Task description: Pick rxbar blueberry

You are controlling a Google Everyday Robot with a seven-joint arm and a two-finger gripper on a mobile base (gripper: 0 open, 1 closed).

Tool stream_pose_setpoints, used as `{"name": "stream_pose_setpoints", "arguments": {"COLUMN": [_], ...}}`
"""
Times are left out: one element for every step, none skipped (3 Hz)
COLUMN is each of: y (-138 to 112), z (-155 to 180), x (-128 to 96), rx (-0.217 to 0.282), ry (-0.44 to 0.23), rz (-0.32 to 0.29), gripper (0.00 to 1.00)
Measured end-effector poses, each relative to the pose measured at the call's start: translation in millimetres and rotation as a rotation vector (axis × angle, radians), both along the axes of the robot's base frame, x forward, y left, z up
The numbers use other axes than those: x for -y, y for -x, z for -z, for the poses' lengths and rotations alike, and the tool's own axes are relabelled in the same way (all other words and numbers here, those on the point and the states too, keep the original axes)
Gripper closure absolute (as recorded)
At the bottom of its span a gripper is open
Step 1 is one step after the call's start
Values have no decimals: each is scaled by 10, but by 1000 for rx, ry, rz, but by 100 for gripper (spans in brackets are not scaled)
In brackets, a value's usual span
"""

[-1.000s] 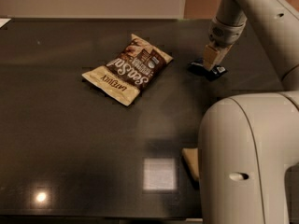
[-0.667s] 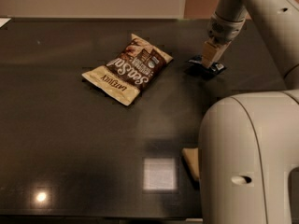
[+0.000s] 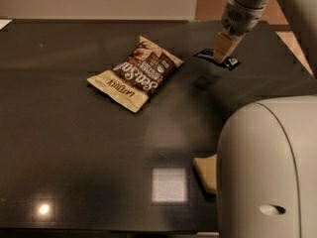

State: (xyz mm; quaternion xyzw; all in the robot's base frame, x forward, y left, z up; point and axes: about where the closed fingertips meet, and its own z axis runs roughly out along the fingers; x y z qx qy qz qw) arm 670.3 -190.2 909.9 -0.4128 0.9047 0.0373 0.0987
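Observation:
The rxbar blueberry [image 3: 231, 62] is a small flat dark-blue wrapper with a white patch, at the right of the dark table [image 3: 74, 143]. My gripper [image 3: 219, 57] comes down from the upper right and is shut on the bar's middle. Both ends of the bar stick out past the fingers. The bar hangs a little above the table, with a faint shadow below it.
A brown-and-cream snack bag [image 3: 136, 73] lies left of the bar, mid-table. A pale yellow sponge [image 3: 205, 172] lies near the front edge, partly behind my white body [image 3: 267, 172], which fills the lower right. The table's right edge is well clear of the bar.
The gripper has risen from the table with the bar held in it. The snack bag and sponge have not moved.

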Motion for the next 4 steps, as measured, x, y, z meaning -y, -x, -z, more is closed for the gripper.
{"name": "stream_pose_setpoints", "arguments": {"y": [155, 332, 606, 504], "z": [-188, -391, -707, -715], "x": [-55, -67, -59, -89], "rx": [13, 30, 70, 106], "ry": [1, 0, -15, -22], "rz": [-30, -39, -51, -47], "gripper": [100, 100, 100, 100]}}
